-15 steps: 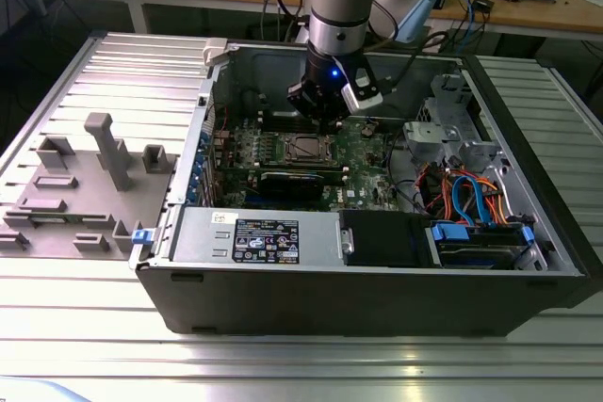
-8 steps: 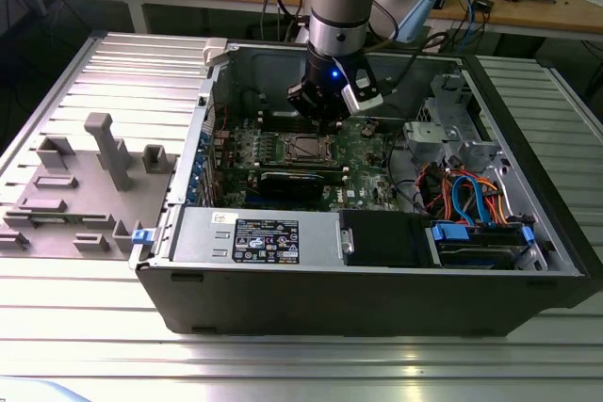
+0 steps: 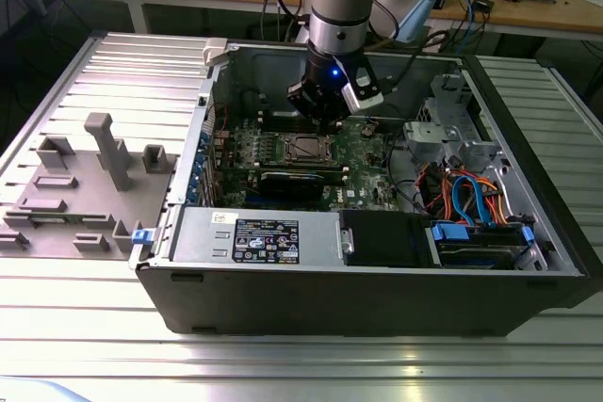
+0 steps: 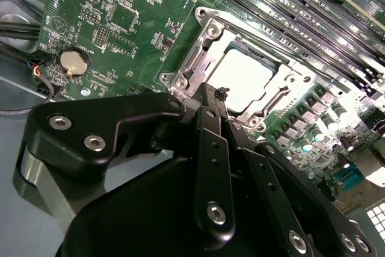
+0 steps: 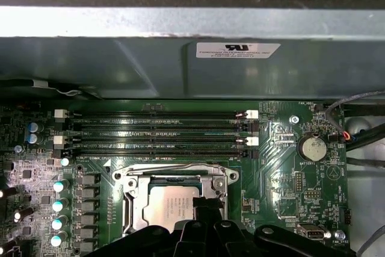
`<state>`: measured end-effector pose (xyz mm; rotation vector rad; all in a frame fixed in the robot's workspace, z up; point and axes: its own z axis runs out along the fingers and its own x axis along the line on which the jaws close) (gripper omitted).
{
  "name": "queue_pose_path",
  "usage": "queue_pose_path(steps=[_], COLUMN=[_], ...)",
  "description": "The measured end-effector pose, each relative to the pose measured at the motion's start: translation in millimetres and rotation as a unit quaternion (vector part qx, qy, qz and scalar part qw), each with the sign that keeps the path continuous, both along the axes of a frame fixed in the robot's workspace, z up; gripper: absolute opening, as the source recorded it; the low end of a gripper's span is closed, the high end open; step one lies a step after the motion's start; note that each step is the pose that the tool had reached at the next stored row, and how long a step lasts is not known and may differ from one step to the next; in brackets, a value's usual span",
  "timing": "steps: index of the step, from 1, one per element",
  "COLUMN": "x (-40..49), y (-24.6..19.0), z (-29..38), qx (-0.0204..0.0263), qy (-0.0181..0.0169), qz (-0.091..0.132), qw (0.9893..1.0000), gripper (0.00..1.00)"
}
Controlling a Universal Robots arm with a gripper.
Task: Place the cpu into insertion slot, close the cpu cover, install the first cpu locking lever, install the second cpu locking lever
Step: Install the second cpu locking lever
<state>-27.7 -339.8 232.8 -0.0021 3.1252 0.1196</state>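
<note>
The cpu (image 5: 171, 204) lies flat in the insertion slot (image 3: 307, 147) on the green board, its silver-grey top also bright in the second wrist view (image 4: 246, 79). The cpu cover (image 5: 129, 209) lies down around the chip as a silver frame (image 4: 198, 52), with the chip showing through its window. A thin wire lever (image 5: 162, 166) runs along the socket's edge nearest the memory slots. My gripper (image 3: 325, 118) hangs just above the socket inside the case. Its black fingertips (image 4: 209, 95) are shut together at the frame's edge (image 5: 201, 204), with nothing visible between them.
Long black memory slots (image 5: 156, 130) run beside the socket, toward the case wall (image 5: 180, 70). A coin cell (image 4: 74, 61) sits on the board. A power supply (image 3: 273, 237) and blue cables (image 3: 466, 200) fill the case front. Grey fixtures (image 3: 104, 152) stand at the exterior view's left.
</note>
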Motion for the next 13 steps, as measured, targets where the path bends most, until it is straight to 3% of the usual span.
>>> queue_pose_path(steps=[13], x=[0.0], y=[-1.2], z=[0.0], qx=[0.0000], qy=[0.0000], qz=[0.000], qw=[1.0000], gripper=[0.11])
